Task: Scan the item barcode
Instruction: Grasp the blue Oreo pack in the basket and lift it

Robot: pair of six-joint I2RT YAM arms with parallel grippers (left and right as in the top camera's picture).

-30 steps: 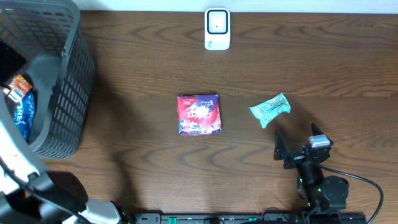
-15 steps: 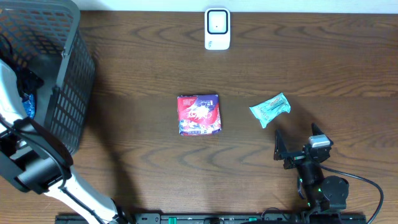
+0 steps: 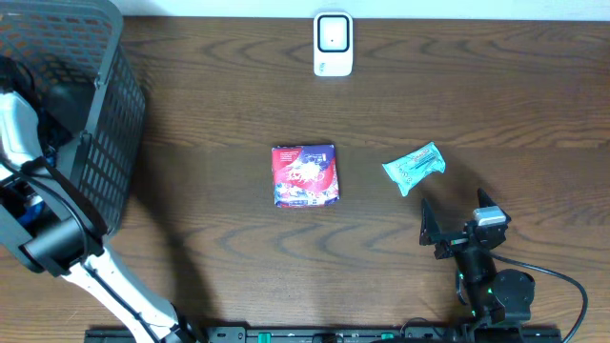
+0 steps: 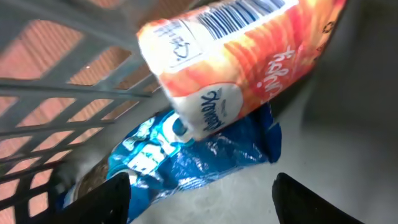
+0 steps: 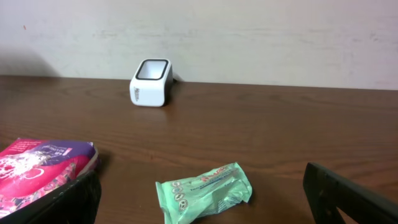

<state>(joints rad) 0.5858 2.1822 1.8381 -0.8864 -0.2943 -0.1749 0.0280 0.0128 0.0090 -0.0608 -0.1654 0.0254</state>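
the left gripper (image 4: pixel 200 196) is down inside the grey basket (image 3: pixel 107 114), its fingers (image 4: pixel 117 194) apart with nothing between them. just ahead of it an orange packet (image 4: pixel 249 59) leans tilted on a blue packet (image 4: pixel 186 155), up against the basket wall, with its barcode (image 4: pixel 242 15) facing the wrist camera. this looks like the pick step, and the orange packet is likely the item to scan.

to do it well, the jaws should straddle the orange packet alone, across its puffy middle or free edge, and not catch the blue wrapper underneath. the pads should stay off the barcode so it remains readable. the film looks slippery and soft, so a firm close and a straight lift clear of the mesh would help.

the white scanner (image 3: pixel 333 44) stands at the far edge of the table, well apart from the basket. the right gripper (image 3: pixel 456 229) rests wide open and empty near a green packet (image 3: pixel 414 167), beside a red and purple packet (image 3: pixel 306 175).
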